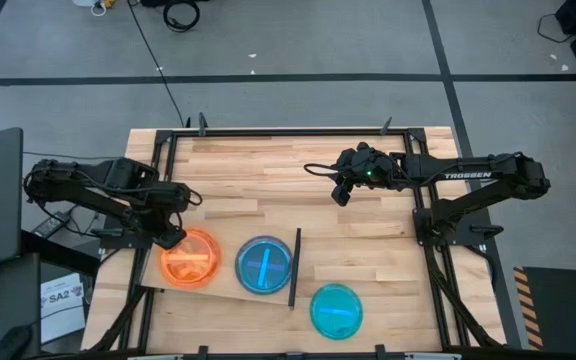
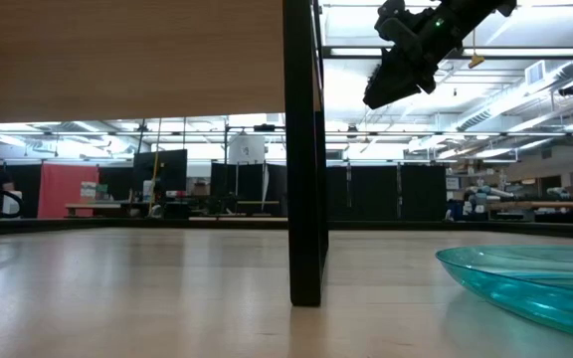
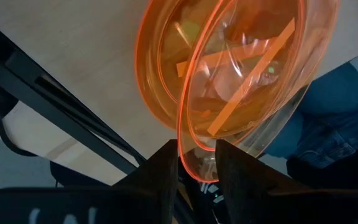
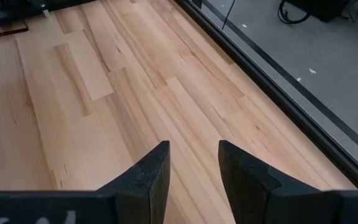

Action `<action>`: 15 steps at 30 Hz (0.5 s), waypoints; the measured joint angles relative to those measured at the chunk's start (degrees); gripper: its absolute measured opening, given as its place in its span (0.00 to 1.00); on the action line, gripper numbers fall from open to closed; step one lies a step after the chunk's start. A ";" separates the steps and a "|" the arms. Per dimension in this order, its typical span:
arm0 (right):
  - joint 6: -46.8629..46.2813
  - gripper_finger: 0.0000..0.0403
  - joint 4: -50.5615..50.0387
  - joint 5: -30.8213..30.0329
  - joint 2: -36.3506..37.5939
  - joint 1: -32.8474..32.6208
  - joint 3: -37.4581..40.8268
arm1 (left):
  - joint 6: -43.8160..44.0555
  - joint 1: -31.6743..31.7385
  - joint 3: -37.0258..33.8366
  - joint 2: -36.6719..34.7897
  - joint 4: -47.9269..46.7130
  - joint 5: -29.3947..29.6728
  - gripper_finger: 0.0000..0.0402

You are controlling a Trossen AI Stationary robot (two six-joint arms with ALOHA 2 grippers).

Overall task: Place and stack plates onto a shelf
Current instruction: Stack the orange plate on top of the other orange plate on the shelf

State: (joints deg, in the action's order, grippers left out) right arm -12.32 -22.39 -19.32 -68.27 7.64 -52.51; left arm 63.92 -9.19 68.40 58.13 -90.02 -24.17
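We have the left gripper parted around the orange plate's rim, stacking it at the shelf's left end; our right gripper hangs half-open, empty.

Wooden tabletop, shelf with orange plates, blue plate, teal plate beside

Grey floor around the plank-grained tabletop, crossed by dark tape lines. Black cables trail at the far side. Far across the room: long ceiling lights, black partitions, a red panel, and cluttered benches to the right.
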 joint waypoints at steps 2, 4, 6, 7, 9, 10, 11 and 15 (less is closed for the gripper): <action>0.02 0.35 0.00 -0.02 0.00 0.00 0.00 | 0.02 0.00 -0.01 0.00 0.00 -0.04 0.29; 0.00 0.35 0.00 0.01 0.00 0.00 0.00 | 0.03 0.00 0.00 0.00 0.00 -0.10 0.28; 0.00 0.35 0.00 0.01 0.00 0.00 0.00 | 0.07 0.00 -0.01 0.00 0.00 -0.70 0.28; 0.02 0.35 0.00 0.01 0.00 0.00 0.00 | 0.08 0.00 0.00 -0.02 0.00 -1.30 0.28; 0.02 0.35 0.00 0.01 0.00 0.00 0.00 | 0.14 0.00 0.00 -0.07 0.00 -2.81 0.28; 0.01 0.35 0.00 0.01 0.00 0.00 0.00 | 0.33 0.00 0.00 -0.10 0.00 -3.36 0.28; 0.01 0.35 0.00 0.01 0.00 0.00 0.00 | 0.88 0.00 0.00 -0.11 0.00 -3.72 0.28; 0.02 0.35 0.00 0.01 0.00 0.00 0.00 | 1.86 0.00 -0.02 -0.35 0.02 -4.37 0.28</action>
State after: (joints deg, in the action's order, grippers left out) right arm -12.29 -22.39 -19.31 -68.27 7.64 -52.51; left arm 65.78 -9.19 68.38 57.78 -90.00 -28.53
